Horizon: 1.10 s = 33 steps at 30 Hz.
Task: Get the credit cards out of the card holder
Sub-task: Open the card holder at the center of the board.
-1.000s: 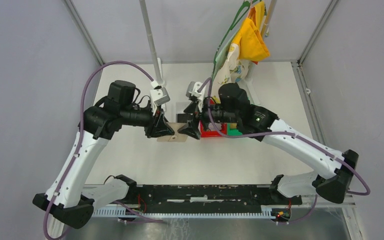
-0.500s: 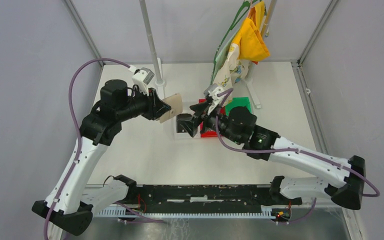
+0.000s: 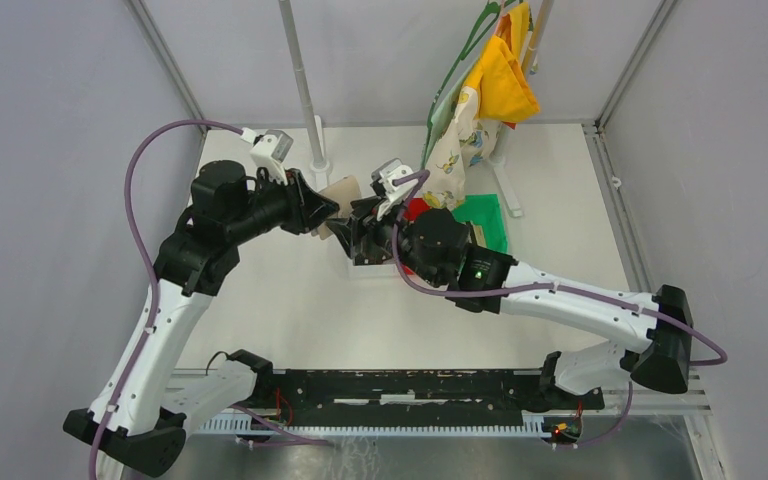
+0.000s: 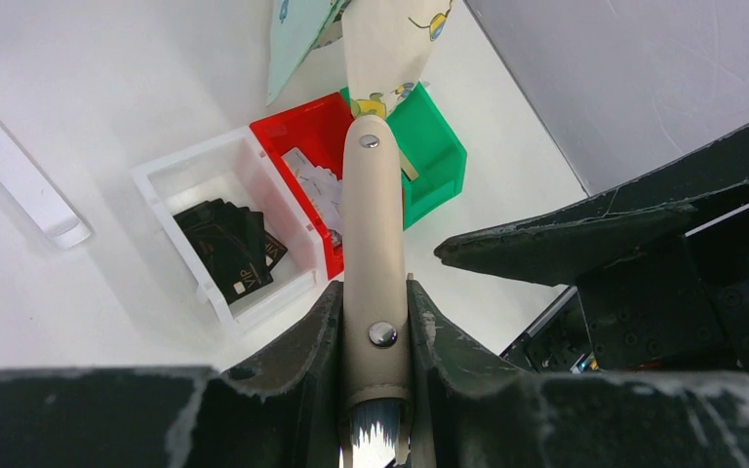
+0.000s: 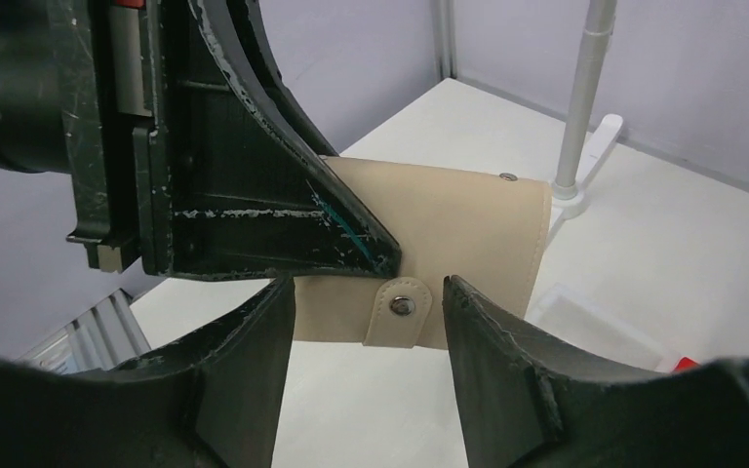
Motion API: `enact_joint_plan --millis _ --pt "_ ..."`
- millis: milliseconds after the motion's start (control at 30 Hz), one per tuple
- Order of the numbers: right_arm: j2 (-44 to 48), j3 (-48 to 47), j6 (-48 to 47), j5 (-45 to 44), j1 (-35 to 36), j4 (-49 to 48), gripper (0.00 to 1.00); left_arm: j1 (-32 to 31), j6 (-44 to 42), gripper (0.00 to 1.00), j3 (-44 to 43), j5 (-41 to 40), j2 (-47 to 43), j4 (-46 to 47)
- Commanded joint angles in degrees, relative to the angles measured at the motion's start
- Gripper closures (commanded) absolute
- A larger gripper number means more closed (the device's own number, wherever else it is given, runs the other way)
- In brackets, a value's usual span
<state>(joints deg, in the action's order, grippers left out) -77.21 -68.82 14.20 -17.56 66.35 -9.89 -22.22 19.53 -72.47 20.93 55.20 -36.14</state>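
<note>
My left gripper [image 4: 375,292] is clamped on the card holder [image 5: 468,224]. It holds it on edge, up off the table [image 3: 290,300] and folded shut, with the strap tab [image 5: 402,314] turned toward my right arm. My right gripper [image 5: 369,288] stands open, one finger on each side of that tab, and as far as I can tell it touches neither the tab nor the holder. Black cards lie in the white bin.

The step in hand, I judge, is to pop the snap [image 5: 403,306]. To do it well I should close on the tab's free end only, not on the holder's body behind it. I must also stay clear of my left fingers [image 5: 254,205], which sit just beside the tab. Then I pull the tab away from the panel while the left grip stays firm, so the holder neither twists nor slips. A shallow pinch could slide off the smooth tab.
</note>
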Motion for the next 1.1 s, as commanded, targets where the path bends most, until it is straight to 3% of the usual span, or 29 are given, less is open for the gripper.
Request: enact_joint_plan --millis 0,400,767,1067 --pt "-2.10 -3.62 -1.46 -7.58 0.97 -2.47 0.39 0.50 3.12 0.98 -1.01 0.19 -1.13 4.90" --pt "-1.62 -1.48 -1.82 -5.51 0.98 -5.06 0.47 0.86 3.97 0.98 -3.55 3.33 -0.82 4.67" --pt "-4.68 -3.34 0.69 -4.19 1.40 -1.70 0.55 1.38 4.28 0.98 -4.96 5.19 -0.15 5.55" --pt "-4.98 -3.93 1.84 -5.35 1.50 -2.83 0.99 1.56 2.64 0.98 -5.69 5.30 0.04 5.36"
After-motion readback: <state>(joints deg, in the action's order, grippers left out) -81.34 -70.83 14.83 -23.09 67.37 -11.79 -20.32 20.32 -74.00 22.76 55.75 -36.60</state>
